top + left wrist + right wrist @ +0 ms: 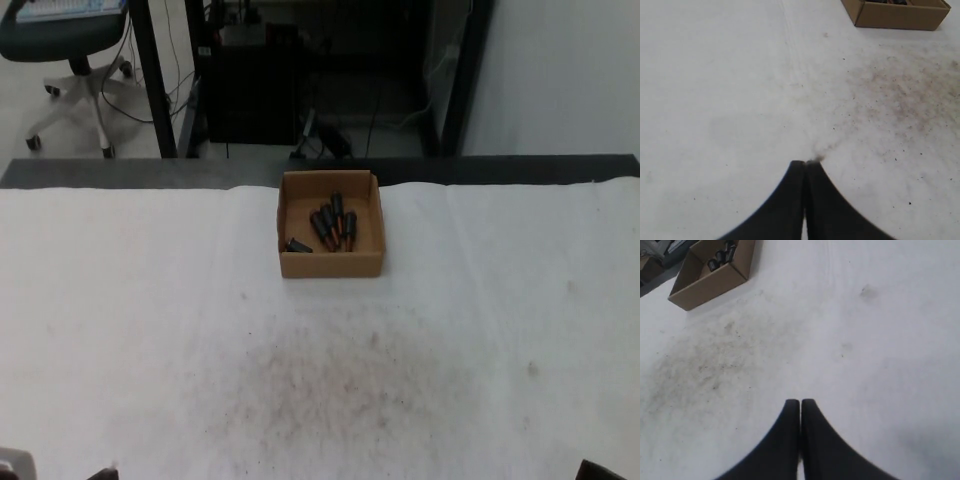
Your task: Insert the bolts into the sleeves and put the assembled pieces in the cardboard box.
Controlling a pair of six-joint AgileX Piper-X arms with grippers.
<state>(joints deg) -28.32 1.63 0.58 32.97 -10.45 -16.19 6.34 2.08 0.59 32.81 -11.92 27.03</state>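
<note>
— Where are the assembled pieces found?
— Several dark pieces (330, 225) are seen from the high view inside the cardboard box (331, 264), at the middle of the worktop's (130, 330) far edge. From the left wrist, mostly the box's outer wall is shown.
— What lies around it?
— A speckled stain (330, 370) is spread before the box.
— And the jaws?
— Both the left jaws and the right jaws are pressed closed on themselves, well apart from the box.

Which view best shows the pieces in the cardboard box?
The high view: it looks down into the cardboard box at the assembled pieces. The right wrist view catches some obliquely; the left wrist view, mostly the outer wall.
</note>
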